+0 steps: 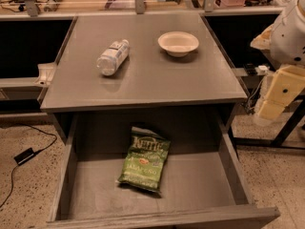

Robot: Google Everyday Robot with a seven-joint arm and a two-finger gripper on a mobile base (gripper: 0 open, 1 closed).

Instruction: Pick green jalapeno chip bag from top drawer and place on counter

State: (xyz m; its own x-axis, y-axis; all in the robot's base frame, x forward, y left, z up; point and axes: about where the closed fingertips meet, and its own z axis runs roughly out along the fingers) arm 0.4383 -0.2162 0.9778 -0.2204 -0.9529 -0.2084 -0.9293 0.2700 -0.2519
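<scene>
The top drawer (204, 184) stands pulled out toward the camera from under the counter (157, 82); it is a wide, shallow grey box with low side walls and a flat grey bottom. The green jalapeno chip bag (144, 166) is the one thing lying in it; the bag rests propped against the drawer's back wall with its printed face up, the white "Kettle" lettering toward the back of the drawer and the lower end toward the front wall, the whole bag turned slightly askew; it sits a little left of the drawer's middle, apart from the other walls.

On the counter a white bowl (178, 43) stands upright at the back right, its inside showing only plain white; a clear plastic water bottle (113, 57) lies on its side at the back left, well apart from the bowl. Behind the counter runs a cluttered workbench (95, 4); a black power adapter (25, 155) with its cable lies on the speckled floor (281, 175) to the left.

The gripper (269, 109) hangs at the right edge of the view, beside the counter's right front corner and above the floor, at the end of the robot's white and pale yellow arm (290, 37); it touches neither the bag, the drawer nor the counter; how far open it is I cannot tell, and nothing is seen in its hold.
</scene>
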